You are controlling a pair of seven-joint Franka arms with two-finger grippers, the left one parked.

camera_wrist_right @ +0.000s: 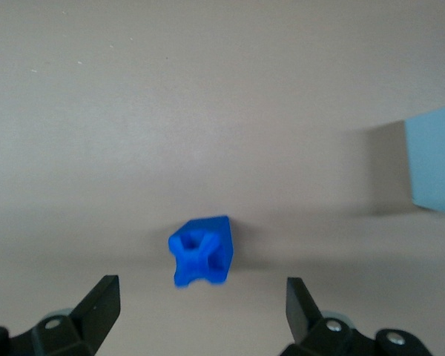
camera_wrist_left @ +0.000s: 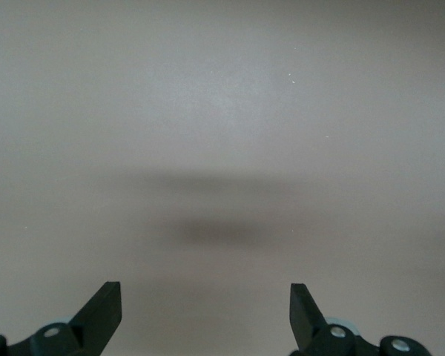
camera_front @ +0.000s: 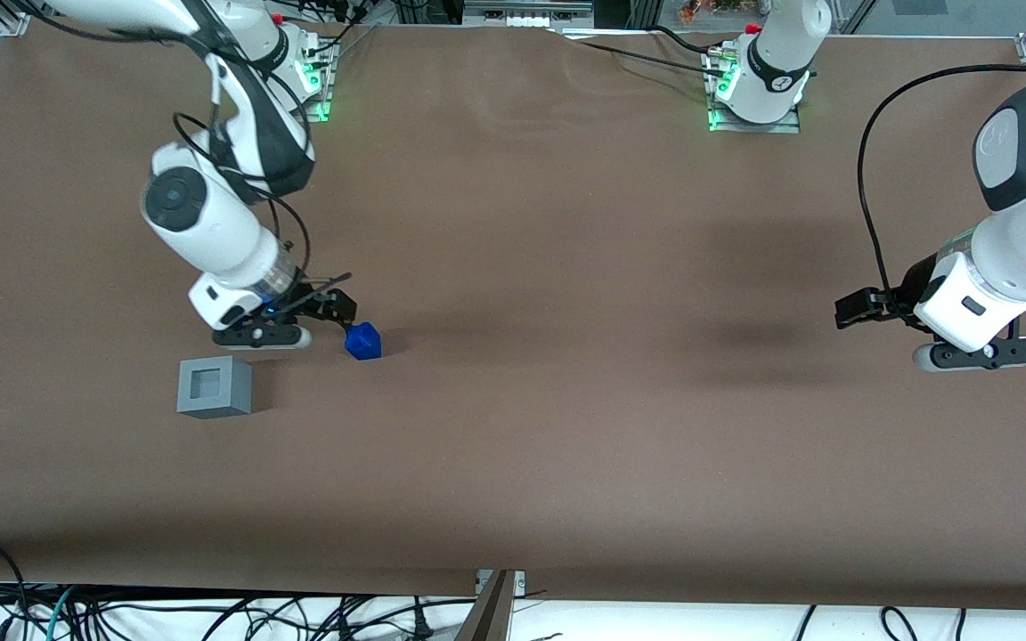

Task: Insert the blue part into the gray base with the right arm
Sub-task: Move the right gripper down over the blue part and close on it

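Base [camera_front: 215, 386]: sat on the desk [camera_front: 566, 401], nearest the front camera.
Part [camera_front: 363, 341]: lay on the desk, farther back, apart from the base.
Gripper [camera_wrist_right: 200, 311]: hovered beside the part, fingers [camera_wrist_right: 100, 304] apart, holding nothing.

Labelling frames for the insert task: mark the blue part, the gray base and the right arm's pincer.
blue part [camera_front: 362, 341]: front view, its upper face.
gray base [camera_front: 215, 385]: front view, rim of its recessed top.
pincer [camera_wrist_right: 200, 300]: right wrist view, open gap midway between fingertips, above the table near the blue part.
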